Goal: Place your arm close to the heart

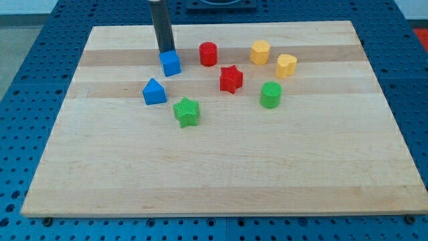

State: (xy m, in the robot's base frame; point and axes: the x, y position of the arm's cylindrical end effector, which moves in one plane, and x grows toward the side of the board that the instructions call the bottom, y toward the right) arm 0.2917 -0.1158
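The yellow heart (286,65) lies at the board's upper right, just right of the yellow hexagon (260,51). My tip (164,51) is at the upper left, touching the top edge of the blue cube (170,63). The tip is far to the left of the heart, with the red cylinder (208,53) and the red star (231,79) between them.
A blue block with a pointed top (154,92) lies below the cube. A green star (186,112) is at centre left, a green cylinder (271,95) below the heart. All rest on the wooden board (221,174), with a blue pegboard table around it.
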